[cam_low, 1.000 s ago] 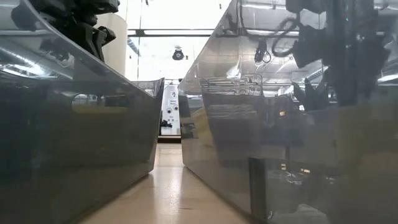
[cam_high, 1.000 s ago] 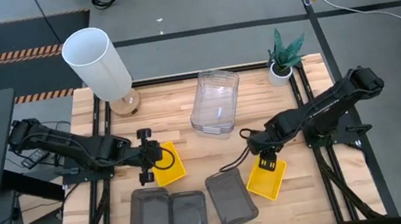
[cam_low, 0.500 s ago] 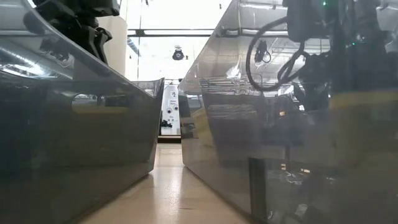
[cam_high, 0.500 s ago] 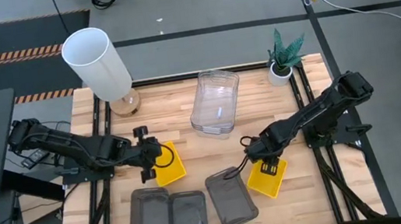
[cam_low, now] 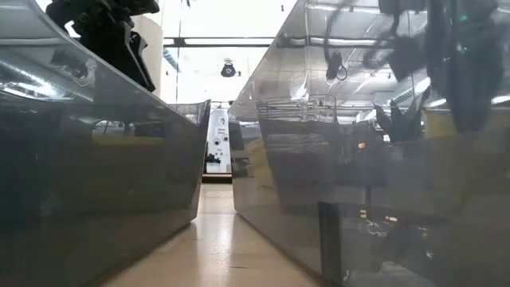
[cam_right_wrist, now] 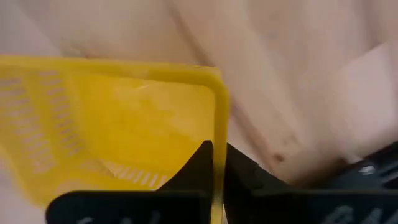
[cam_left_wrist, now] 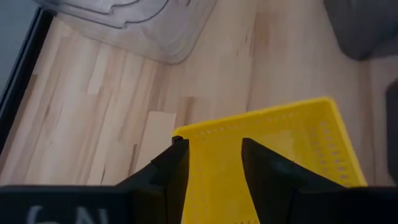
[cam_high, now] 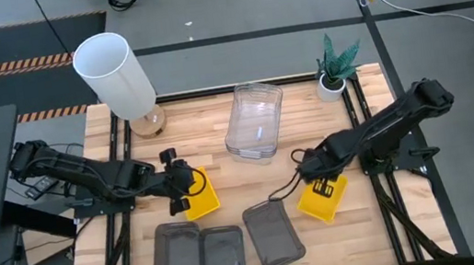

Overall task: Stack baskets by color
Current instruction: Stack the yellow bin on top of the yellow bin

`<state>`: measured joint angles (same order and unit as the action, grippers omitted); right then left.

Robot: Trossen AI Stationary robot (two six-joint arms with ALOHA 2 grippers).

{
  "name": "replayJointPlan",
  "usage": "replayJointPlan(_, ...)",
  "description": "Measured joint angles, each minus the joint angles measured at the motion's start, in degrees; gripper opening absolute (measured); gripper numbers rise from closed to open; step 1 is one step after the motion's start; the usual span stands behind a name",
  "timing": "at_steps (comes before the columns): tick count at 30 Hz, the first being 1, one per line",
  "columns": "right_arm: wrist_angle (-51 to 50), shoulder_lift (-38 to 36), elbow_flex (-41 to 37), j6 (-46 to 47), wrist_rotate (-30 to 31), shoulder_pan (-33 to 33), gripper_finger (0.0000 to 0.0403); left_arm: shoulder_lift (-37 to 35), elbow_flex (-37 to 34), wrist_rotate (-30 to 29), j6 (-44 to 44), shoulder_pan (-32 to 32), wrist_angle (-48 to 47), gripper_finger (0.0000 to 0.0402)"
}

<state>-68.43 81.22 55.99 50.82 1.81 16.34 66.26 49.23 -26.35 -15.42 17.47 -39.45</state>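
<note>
Two yellow baskets lie on the wooden table. My left gripper [cam_high: 181, 185] [cam_left_wrist: 211, 149] stands open over the left yellow basket [cam_high: 200, 196] [cam_left_wrist: 273, 149], which rests flat on the table. My right gripper [cam_high: 319, 186] [cam_right_wrist: 216, 152] is shut on the right yellow basket [cam_high: 326, 200] [cam_right_wrist: 112, 118]. A stack of clear baskets [cam_high: 254, 121] sits at the far middle. Three dark grey baskets [cam_high: 222, 255] lie side by side at the near edge. My left gripper's fingers [cam_left_wrist: 171, 168] stand apart over the far end of the left yellow basket; I cannot tell whether they touch it. My right gripper pinches the right basket's side wall at its rim [cam_right_wrist: 217, 118], near a corner, one finger inside and one outside. The fingers come from above, pointing down. Whether the basket is clear of the table does not show.
A tall white cylinder [cam_high: 115, 73] stands at the far left and a small potted plant [cam_high: 335, 68] at the far right. In the low view the grey baskets' walls [cam_low: 96, 159] fill the foreground. Bare wood lies between the two yellow baskets.
My left gripper has opened over the left yellow basket and rolled a little. My right gripper has dipped to the right yellow basket and shut on its wall; the basket has shifted toward the table's far right and turned about.
</note>
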Motion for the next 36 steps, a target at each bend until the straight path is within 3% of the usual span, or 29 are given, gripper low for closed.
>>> replayJointPlan(8, -4.3, -5.7, 7.2, 3.0, 12.1, 0.0, 0.0009, 0.0, 0.0, -3.9, -1.3, 0.0, 6.8, 0.0158)
replayJointPlan(19, -7.6, -4.4, 12.7, 3.8, 14.5, 0.1, 0.0012, 0.6, 0.0, -4.8, -2.4, 0.0, 11.9, 0.0176)
replayJointPlan(26, -4.6, -4.4, 18.5, -0.6, 18.1, 0.6, 0.0013, 0.6, 0.3, -4.2, -2.4, 0.0, 8.5, 0.0175)
replayJointPlan(36, 13.5, -3.2, 21.1, -12.5, 18.3, 0.4, 0.0012, -1.3, 8.4, -3.3, -3.6, 1.7, -11.7, 0.0148)
